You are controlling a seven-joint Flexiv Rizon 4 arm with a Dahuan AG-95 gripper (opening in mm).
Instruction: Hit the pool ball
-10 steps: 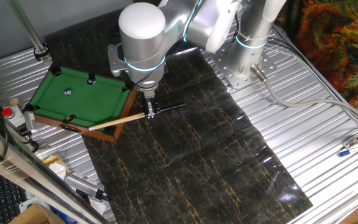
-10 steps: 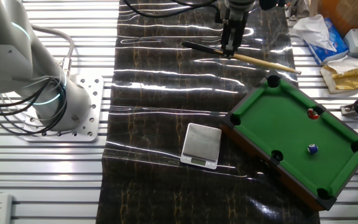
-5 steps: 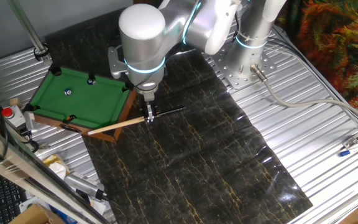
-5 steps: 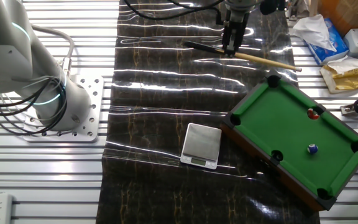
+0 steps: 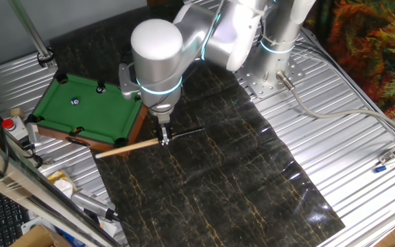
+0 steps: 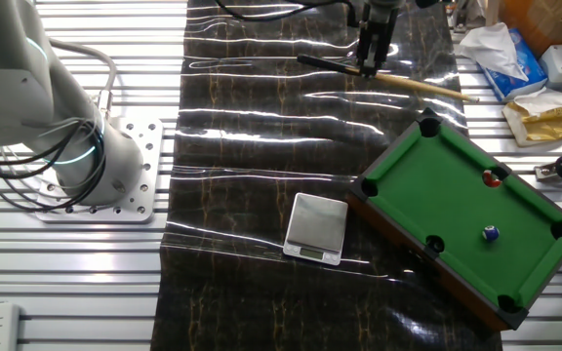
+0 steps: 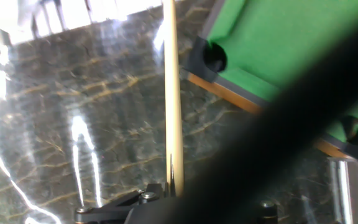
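The gripper [image 5: 164,136] points straight down over the dark marbled mat [image 5: 238,165] on the table [image 5: 362,171], its fingers pinched on a wooden cue stick [image 5: 125,146] near the dark butt end. The cue lies almost level, its pale shaft running from the gripper along the near edge of the small pool table [image 5: 88,113], just outside the wooden frame, with the dark handle sticking out on the other side of the fingers.

In the other fixed view the gripper [image 6: 370,66] holds the cue stick [image 6: 427,89] beyond the far corner of the pool table [image 6: 466,219]. A blue ball [image 6: 491,233] sits on the green felt toward the middle of one end, well apart from the cue. A reddish ball [image 6: 491,178] lies at what looks like a side pocket, though this is hard to make out. A small silver scale [image 6: 318,227] rests on the mat beside the pool table.

In the hand view the cue stick [image 7: 173,93] runs up the frame past a corner pocket [image 7: 214,57].
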